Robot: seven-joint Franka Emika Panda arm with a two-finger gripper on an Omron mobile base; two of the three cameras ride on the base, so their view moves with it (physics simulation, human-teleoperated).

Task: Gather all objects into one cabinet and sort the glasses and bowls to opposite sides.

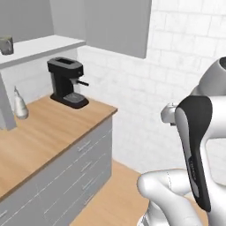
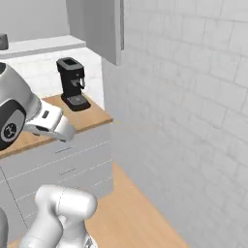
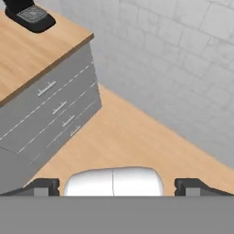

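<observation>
My gripper (image 3: 117, 186) is spread wide with nothing between the jaws. In the hand view the two dark fingertips (image 3: 42, 186) sit far apart at the bottom, looking down at the wood floor (image 3: 137, 137) next to the grey drawer unit (image 3: 50, 114).

The left base view gives me the most to work with. There's one grey-olive cup (image 1: 6, 45) up on the white shelf floor (image 1: 39, 47) at the far left, under the grey upper cabinet (image 1: 117, 24). I can count just that one cup there. The same view also shows one white bottle (image 1: 19, 105) standing on the wooden counter (image 1: 44, 132), well to the left of the black coffee machine (image 1: 67, 81).

The right base view catches the same cup as a dark sliver at its left edge (image 2: 3, 41), so it's hard to make out any detail. The bottle spot is hidden behind my own arm there. It does show the cabinet's side and a long stretch of the white brick wall (image 2: 184, 97) running off to the right.

The hand view picks up the base of the coffee machine at the top left corner and four drawer handles (image 3: 46, 88) on the unit's front.

Count: one cup, one bottle, one coffee machine.
</observation>
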